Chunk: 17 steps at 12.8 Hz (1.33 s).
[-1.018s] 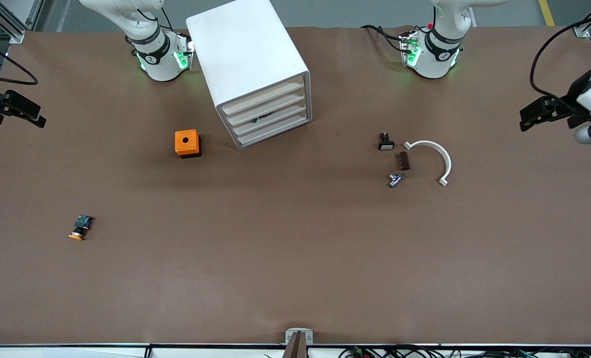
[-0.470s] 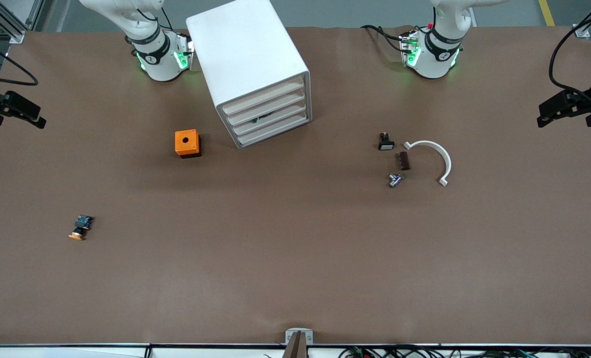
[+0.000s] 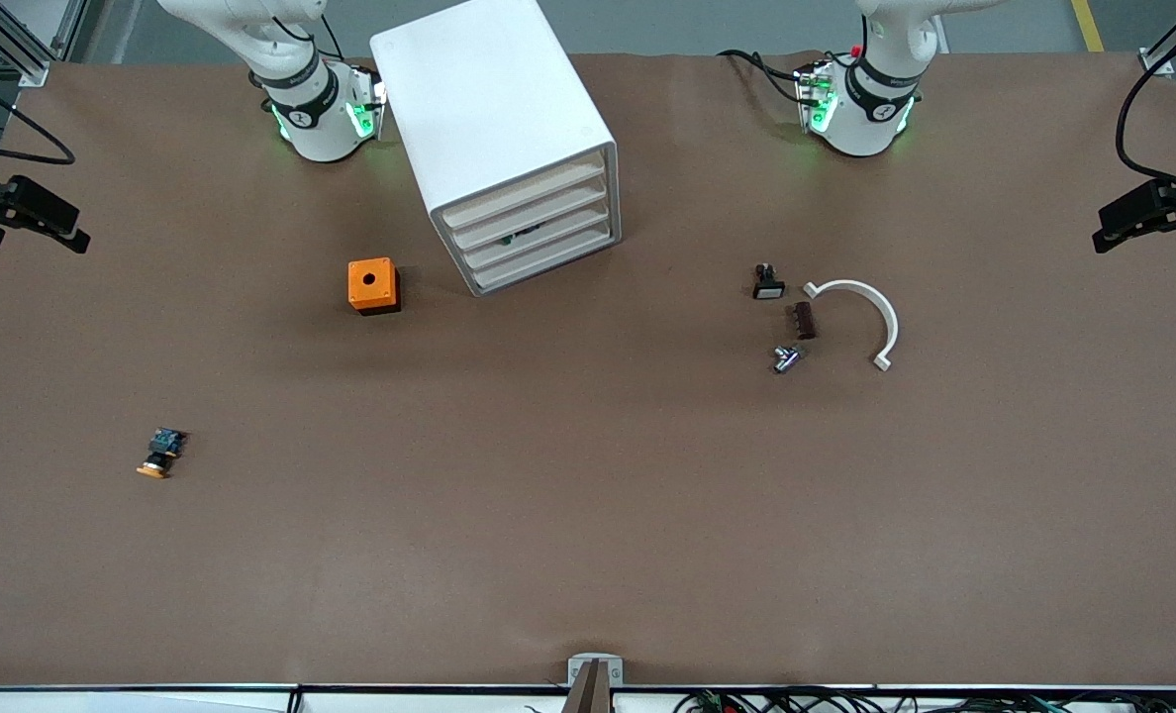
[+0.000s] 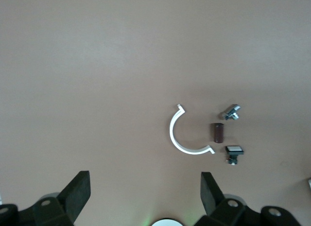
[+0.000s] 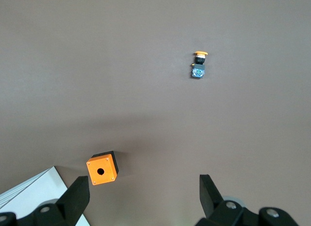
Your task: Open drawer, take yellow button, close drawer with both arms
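The left gripper (image 3: 1108,236) has pulled back toward its end of the table since a moment ago. It is now at the very edge of the front view. The right gripper (image 3: 68,238) has barely moved and waits at its own end. Nothing on the table has moved.

Both grippers are up in the air with their fingers spread wide and nothing between them.

In the left wrist view, the left fingers (image 4: 77,194) point over bare table. Well out past them lie a white curved piece (image 4: 181,133), a small brown block (image 4: 218,132), a little metal part (image 4: 231,111) and a black part (image 4: 233,152) with a white face.

In the right wrist view, the orange cube (image 5: 102,168) sits just off one right finger (image 5: 77,197). The button (image 5: 198,65) lies on the table well out past the fingertips.

The cabinet (image 3: 494,119) stands well away from both grippers. Its top drawer (image 3: 524,193) is pushed in.
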Available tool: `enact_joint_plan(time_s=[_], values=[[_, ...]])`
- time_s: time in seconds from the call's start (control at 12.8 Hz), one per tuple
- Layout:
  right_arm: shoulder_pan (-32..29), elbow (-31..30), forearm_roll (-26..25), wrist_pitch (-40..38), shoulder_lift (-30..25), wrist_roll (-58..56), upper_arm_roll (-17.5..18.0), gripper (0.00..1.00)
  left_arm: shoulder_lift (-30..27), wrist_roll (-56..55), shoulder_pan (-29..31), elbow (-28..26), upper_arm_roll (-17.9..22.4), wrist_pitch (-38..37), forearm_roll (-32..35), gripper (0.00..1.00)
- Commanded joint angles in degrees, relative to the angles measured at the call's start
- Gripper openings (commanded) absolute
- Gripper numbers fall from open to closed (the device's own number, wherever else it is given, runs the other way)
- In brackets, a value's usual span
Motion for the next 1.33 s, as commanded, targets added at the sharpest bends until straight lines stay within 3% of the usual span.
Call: enact_joint_plan(time_s=[0.0, 0.24, 0.55, 0.78, 1.25], values=[[1.0, -1.2, 0.0, 0.6, -1.6, -0.1, -0.5, 1.00, -2.1, -1.0, -0.1, -1.7, -1.0, 0.2, -1.7, 1.00], [0.9, -1.2, 0.0, 0.7, -1.6, -0.1, -0.5, 1.00, -3.4, -5.7, 0.0, -2.9, -4.7, 0.5, -1.6, 1.00], [1.0, -1.2, 0.0, 0.9, -1.6, -0.1, -0.4, 1.00, -11.3, -6.6, -3.6, -14.9, -4.4, 7.2, -3.1, 1.00], [1.0, -1.2, 0.1, 0.9, -1.6, -0.1, -0.5, 1.00, -12.1, -10.0, -6.4, -14.9, -3.5, 5.7, -2.8, 1.00], [1.0, -1.3, 0.9, 0.9, -1.6, -0.1, -0.5, 1.00, -10.3, -9.7, -5.2, -11.5, -3.3, 4.2, -2.2, 1.00]])
